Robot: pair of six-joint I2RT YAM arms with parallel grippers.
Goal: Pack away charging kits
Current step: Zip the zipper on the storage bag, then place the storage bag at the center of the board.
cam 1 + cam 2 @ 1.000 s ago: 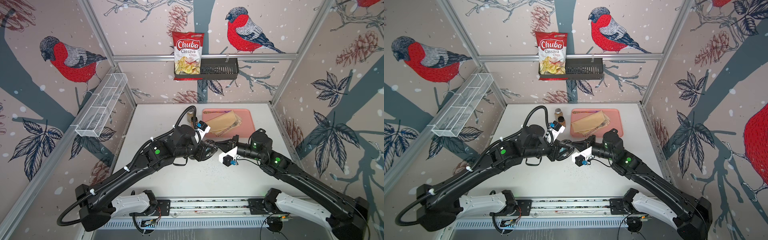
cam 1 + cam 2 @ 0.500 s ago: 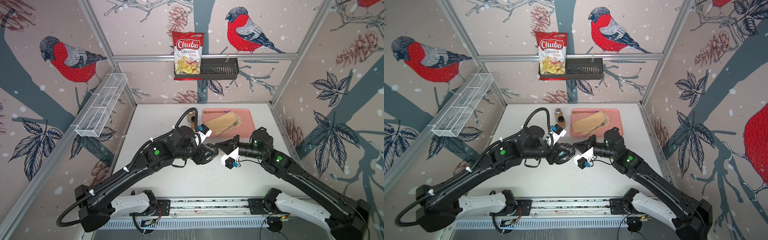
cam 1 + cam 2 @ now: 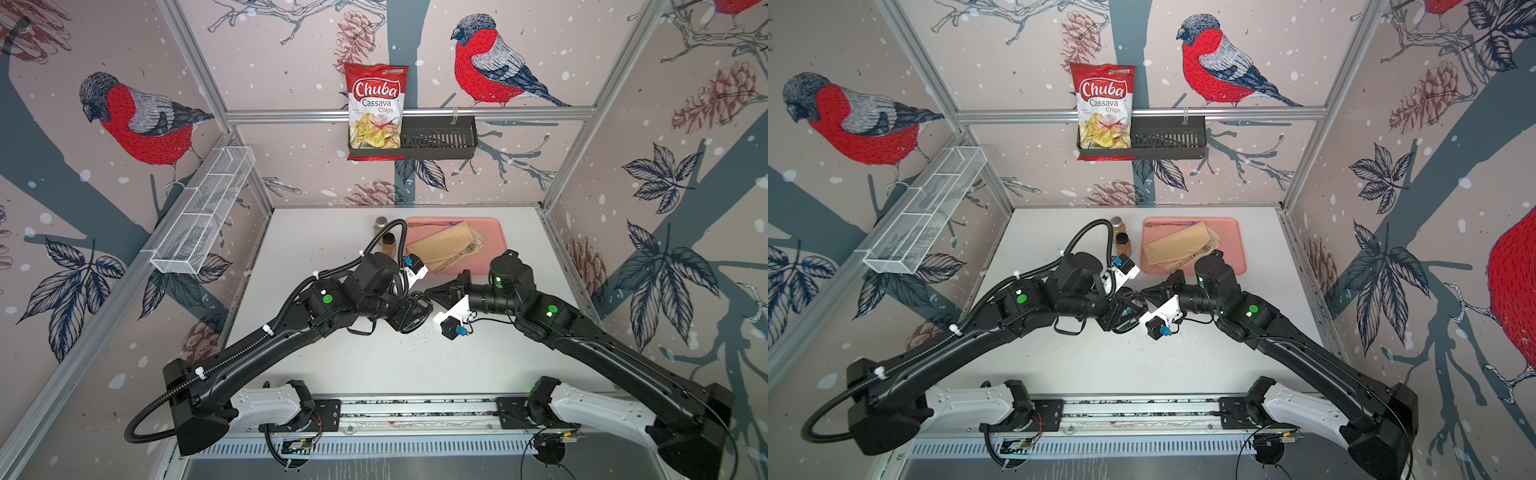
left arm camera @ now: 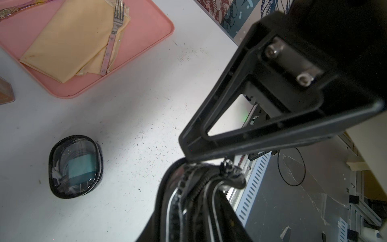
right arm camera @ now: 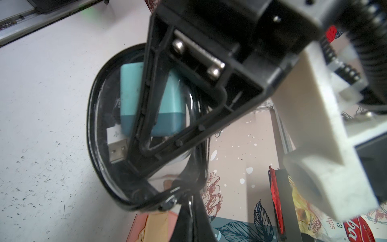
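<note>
An oval clear case (image 5: 100, 130) with a black rim hangs above the middle of the table. My left gripper (image 3: 415, 311) is shut on its body. Through its clear side I see a teal cube charger (image 5: 130, 94) and the USB plug of a white cable (image 5: 118, 149). My right gripper (image 5: 188, 202) meets the case from the other side and is shut on its zipper pull (image 4: 227, 165). In both top views the two grippers meet at the case (image 3: 1140, 297). A second case (image 4: 75, 167), zipped with a teal charger inside, lies on the table, apart from both grippers.
A pink tray (image 3: 494, 232) at the back holds folded tan napkins (image 3: 444, 245) and a fork (image 4: 111, 39). Two brown spice jars (image 3: 386, 245) stand left of it. A chips bag (image 3: 376, 110) sits in a black basket on the back wall. A white wire basket (image 3: 203, 212) hangs on the left wall.
The left wrist has dropped slightly toward the front and the right wrist has shifted a little with it. Both grips hold as before.
</note>
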